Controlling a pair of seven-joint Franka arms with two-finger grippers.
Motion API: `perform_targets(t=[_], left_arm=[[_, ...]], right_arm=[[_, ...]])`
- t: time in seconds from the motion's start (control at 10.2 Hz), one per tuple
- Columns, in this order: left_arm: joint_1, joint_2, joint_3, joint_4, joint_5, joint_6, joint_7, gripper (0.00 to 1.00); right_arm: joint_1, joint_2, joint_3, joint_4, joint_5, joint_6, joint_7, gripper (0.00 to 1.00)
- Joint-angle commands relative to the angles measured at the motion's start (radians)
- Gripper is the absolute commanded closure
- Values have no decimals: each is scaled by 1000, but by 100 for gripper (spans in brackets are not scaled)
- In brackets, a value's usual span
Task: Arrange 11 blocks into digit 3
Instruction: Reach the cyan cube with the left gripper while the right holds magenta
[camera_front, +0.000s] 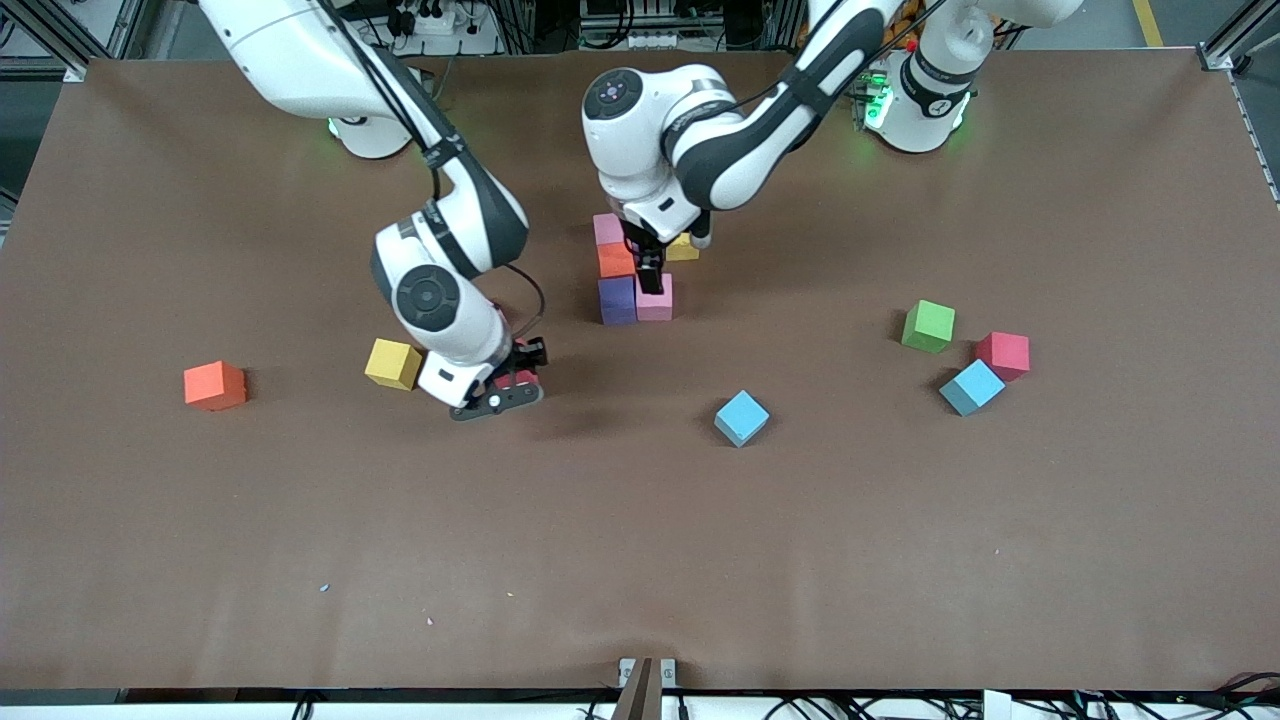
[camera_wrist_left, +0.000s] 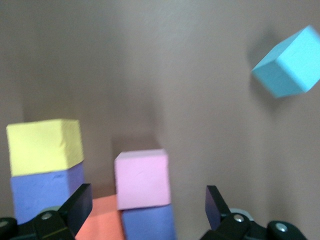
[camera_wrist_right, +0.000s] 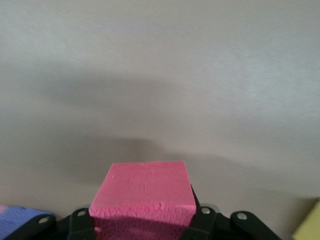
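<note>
So the 3 is only partly built. In the middle of the desk (camera_front: 900, 560) there's a tight cluster: a pink block (camera_front: 607, 228), an orange block (camera_front: 615, 260) just nearer the front camera, a purple block (camera_front: 617, 299) nearer again, another pink block (camera_front: 657, 300) touching the purple one, and a yellow block (camera_front: 683, 248) mostly hidden under the arm. The left wrist view hints at one more purple cube, so five or six are placed, I'd guess.

The left tool (camera_front: 650, 270) hangs right over that cluster with its fingers spread wide, gripping nothing. The right tool (camera_front: 505, 385) is clamped on a pinkish-red block (camera_wrist_right: 144, 192), over the desk between the cluster and a loose yellow block (camera_front: 393, 363).

Loose ones left: orange (camera_front: 215, 385), yellow, two light blue (camera_front: 741, 417) (camera_front: 971, 387), green (camera_front: 928, 326), red (camera_front: 1003, 355). Roughly half to go.
</note>
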Motion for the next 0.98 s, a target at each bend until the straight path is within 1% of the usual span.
perform_targets(t=[0.0,0.1,0.2,0.49,0.69,0.78,0.88], left_arm=[[87,-59,-11,-58,37,-3,-8,0],[142,-62,-11,-57,37,-3,58,0],[184,-66,-11,-57,37,-1,138,0],[308,-65,-16,-52,33,5,395,0],[389,-57,-17,-43,13,8,669,0],[441,-54,-19,-19,-66,8,845,0],[466,-49,-14,15,-123,8,1005,0]], right_arm=[[58,112,-1,171,9,-74,133,82],[74,138,-1,225,9,-114,173,82],[95,154,-1,247,6,-119,212,82],[144,186,-1,260,3,-109,250,82],[172,218,-1,299,-6,-109,258,82],[183,227,-2,302,-6,-106,260,81],[187,230,-2,307,-8,-106,270,81]])
